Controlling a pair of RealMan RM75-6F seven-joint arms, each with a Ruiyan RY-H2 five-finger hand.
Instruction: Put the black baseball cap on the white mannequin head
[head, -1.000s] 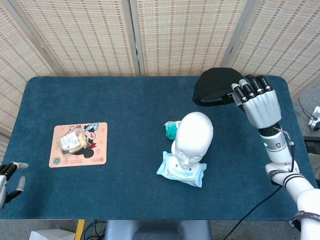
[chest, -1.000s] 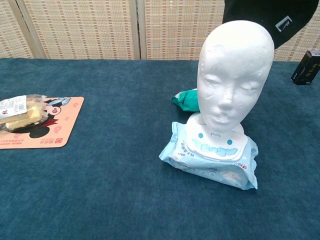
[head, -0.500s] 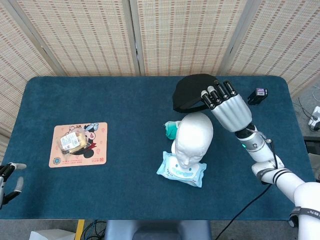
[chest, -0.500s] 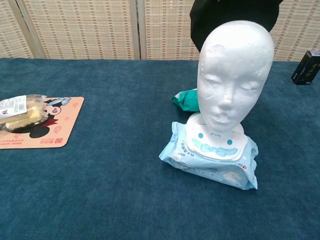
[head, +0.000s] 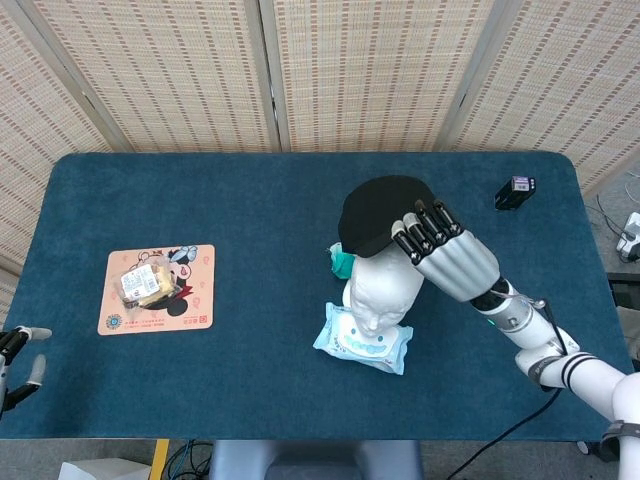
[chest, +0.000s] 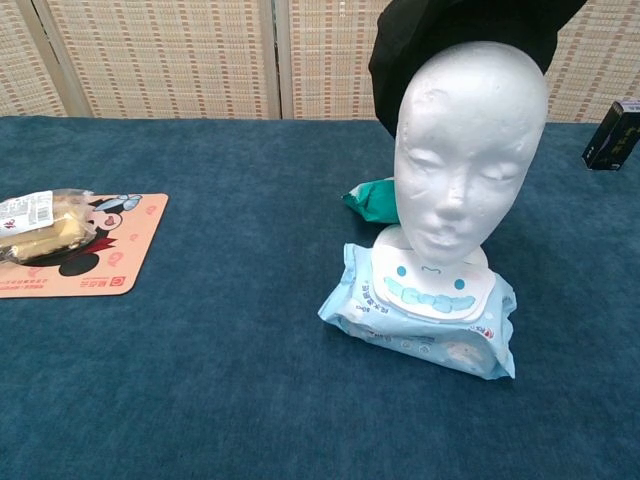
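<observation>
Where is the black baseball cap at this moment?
In the head view the black baseball cap is held by the right hand right of table centre, over the back of the white mannequin head, not yet seated on it.

matt black cloth cap (head: 378, 212), matt white foam mannequin head (chest: 468, 140)
</observation>
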